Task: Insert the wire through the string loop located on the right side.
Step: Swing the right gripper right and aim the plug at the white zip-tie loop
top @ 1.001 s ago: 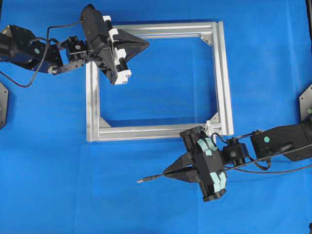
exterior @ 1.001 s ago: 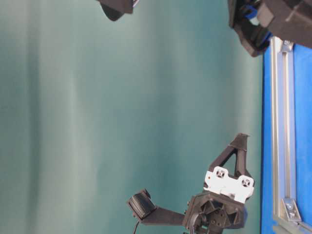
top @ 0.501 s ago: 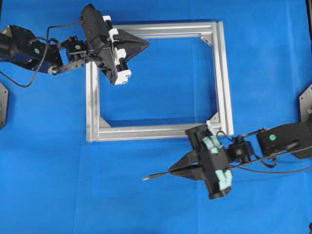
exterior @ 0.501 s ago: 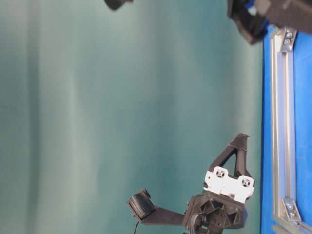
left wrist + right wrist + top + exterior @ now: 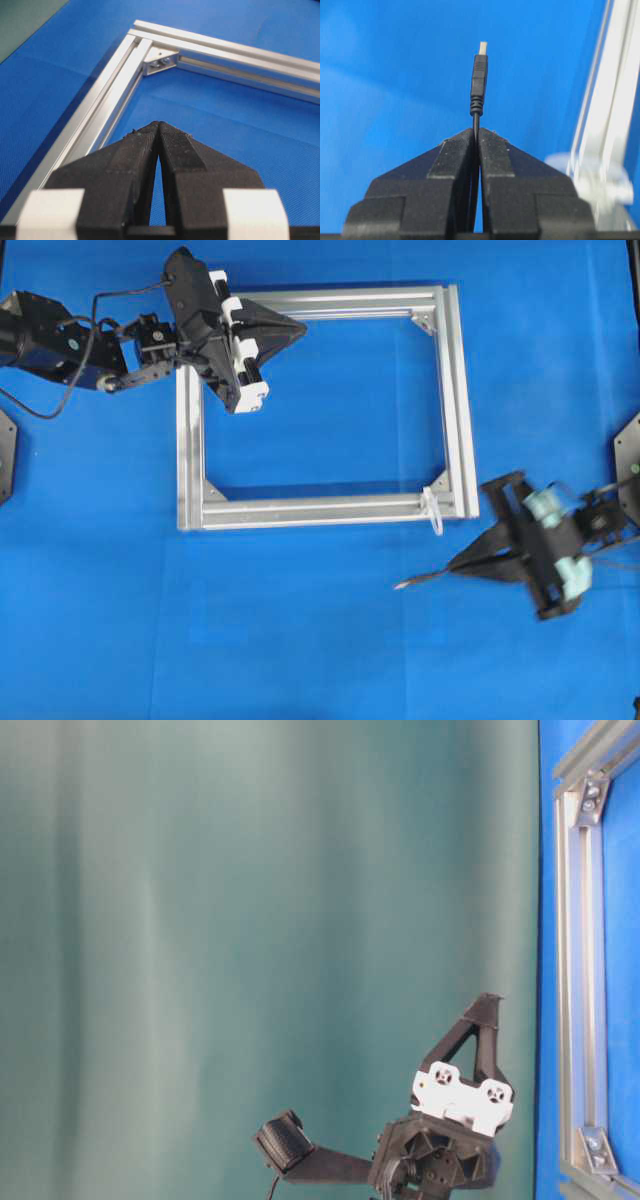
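The wire (image 5: 420,581) is a thin black cable with a small plug tip (image 5: 479,75). My right gripper (image 5: 452,571) is shut on it just behind the plug, which points left. In the right wrist view the cable runs between the closed jaws of this gripper (image 5: 476,131). The string loop (image 5: 432,510) is a small whitish loop hanging at the silver frame's (image 5: 455,390) lower right corner, up and to the left of the right gripper and apart from the plug. My left gripper (image 5: 303,330) is shut and empty over the frame's top left, as the left wrist view shows (image 5: 159,124).
The square aluminium frame (image 5: 115,75) lies flat on the blue mat, with grey corner brackets (image 5: 161,59) inside its corners. The frame's rail (image 5: 612,90) runs along the right of the right wrist view. Black arm cables trail near the right edge of the mat.
My right arm has swung right and away from the frame's lower right corner, carrying the wire with it. This uncovered the string loop. The left arm has barely moved.
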